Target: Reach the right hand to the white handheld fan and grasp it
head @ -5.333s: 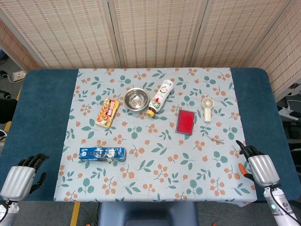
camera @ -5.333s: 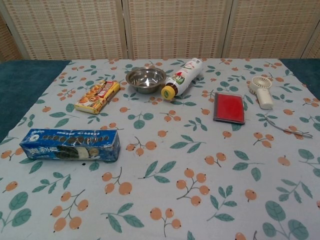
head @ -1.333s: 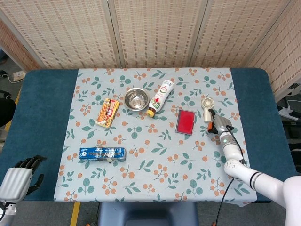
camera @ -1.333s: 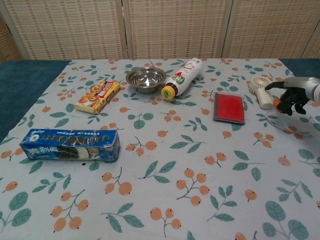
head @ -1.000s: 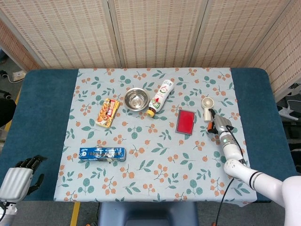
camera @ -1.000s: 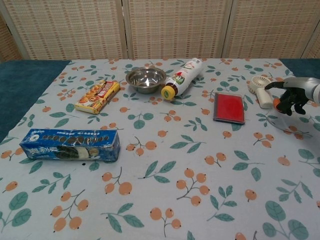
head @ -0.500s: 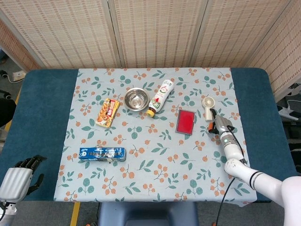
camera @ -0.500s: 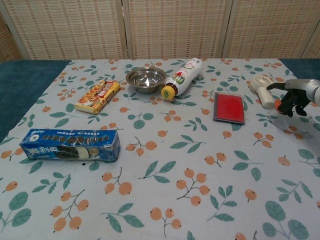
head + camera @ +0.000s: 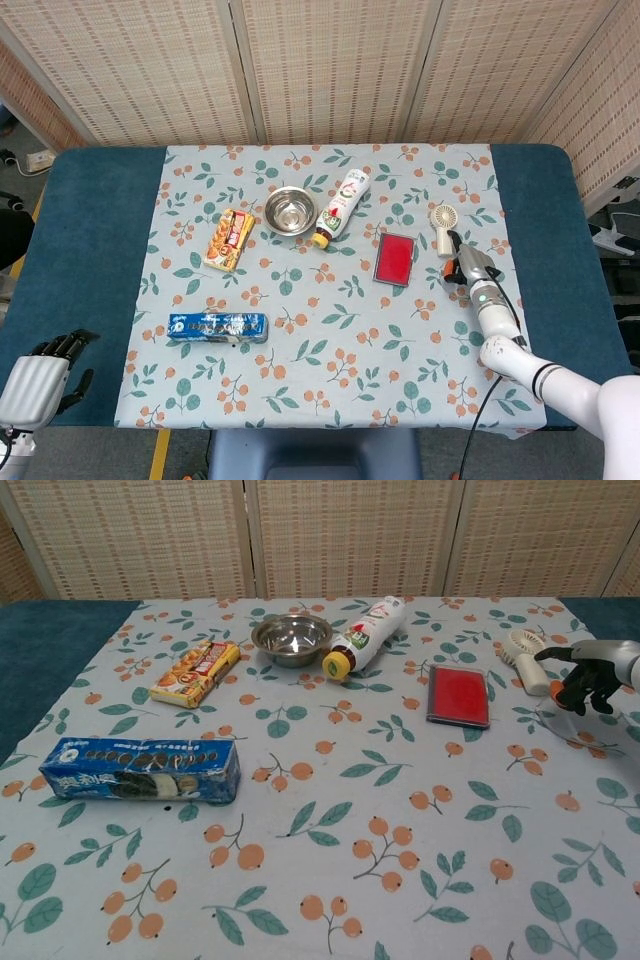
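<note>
The white handheld fan (image 9: pixel 443 228) lies flat on the floral cloth at the right, its round head away from me and its handle (image 9: pixel 536 680) pointing toward me. My right hand (image 9: pixel 466 266) hovers just to the right of the handle's near end. In the chest view the right hand (image 9: pixel 590 674) has its thumb stretched toward the handle and its dark fingers loosely curved, with nothing held. Whether the thumb touches the handle cannot be told. My left hand (image 9: pixel 38 380) rests off the table's near left corner with nothing in it.
A red case (image 9: pixel 395 257) lies just left of the fan. Further left are a lying bottle (image 9: pixel 341 206), a steel bowl (image 9: pixel 289 211), a snack pack (image 9: pixel 229 240) and a blue cookie box (image 9: pixel 218 327). The blue table edge (image 9: pixel 545 230) runs right of the hand.
Over the last second my right hand has crept slightly to the right beside the fan's handle, and the fan has shifted a little to the right too. The left hand has stayed still.
</note>
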